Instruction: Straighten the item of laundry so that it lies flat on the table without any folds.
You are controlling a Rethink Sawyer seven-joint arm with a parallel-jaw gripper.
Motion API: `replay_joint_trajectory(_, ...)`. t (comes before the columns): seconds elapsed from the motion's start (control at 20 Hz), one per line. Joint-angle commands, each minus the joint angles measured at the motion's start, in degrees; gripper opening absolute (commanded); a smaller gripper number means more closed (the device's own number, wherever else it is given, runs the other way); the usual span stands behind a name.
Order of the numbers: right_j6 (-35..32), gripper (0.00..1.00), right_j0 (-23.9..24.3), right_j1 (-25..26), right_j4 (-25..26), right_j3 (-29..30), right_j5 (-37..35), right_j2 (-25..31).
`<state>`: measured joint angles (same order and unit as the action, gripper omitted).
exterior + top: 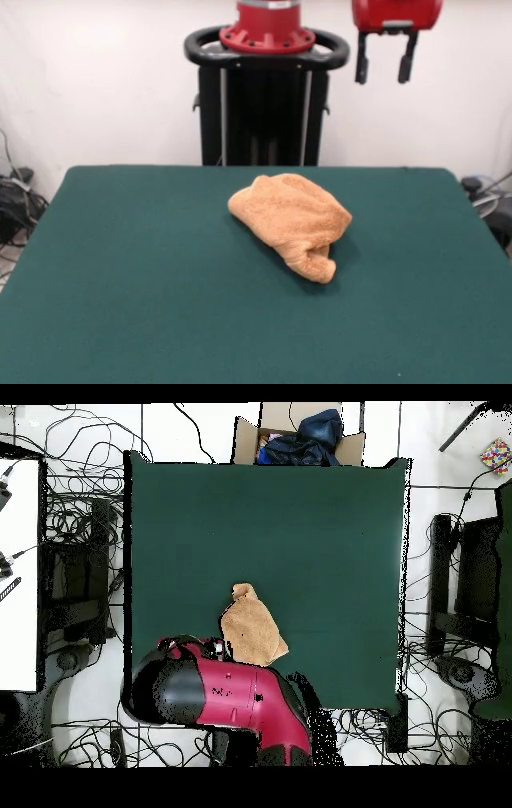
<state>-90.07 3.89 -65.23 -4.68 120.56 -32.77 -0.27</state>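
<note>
The orange-tan towel [292, 219] lies crumpled in a folded heap on the dark green table [128, 280], a little toward the robot's side of the middle. In the overhead view the towel [252, 629] sits just beyond the red and black arm [225, 694], which covers part of the table's near edge. My gripper [385, 62] hangs high above the table at the top right of the front view, well clear of the towel. Its two black fingers [362, 68] stand apart and hold nothing.
The black pedestal [264, 104] stands behind the table's far edge. A cardboard box with dark cloth [300, 439] sits off the table's opposite edge. Cables and black stands [75, 574] surround the table on the floor.
</note>
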Motion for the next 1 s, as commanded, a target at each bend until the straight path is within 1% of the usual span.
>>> replay_joint_trajectory(0.05, -10.6, 1.00, -1.3, 4.9, 6.7, -8.6, -7.4, -3.7)
replay_joint_trajectory(0.25, -10.1, 1.00, -1.5, 6.9, 10.8, -13.0, -9.0, -5.4)
replay_joint_trajectory(0.35, -9.8, 1.00, -0.9, 7.9, 11.8, -14.1, -9.3, -5.2)
replay_joint_trajectory(1.0, -6.0, 1.00, 3.5, 13.5, 12.0, -14.3, -7.5, -1.8)
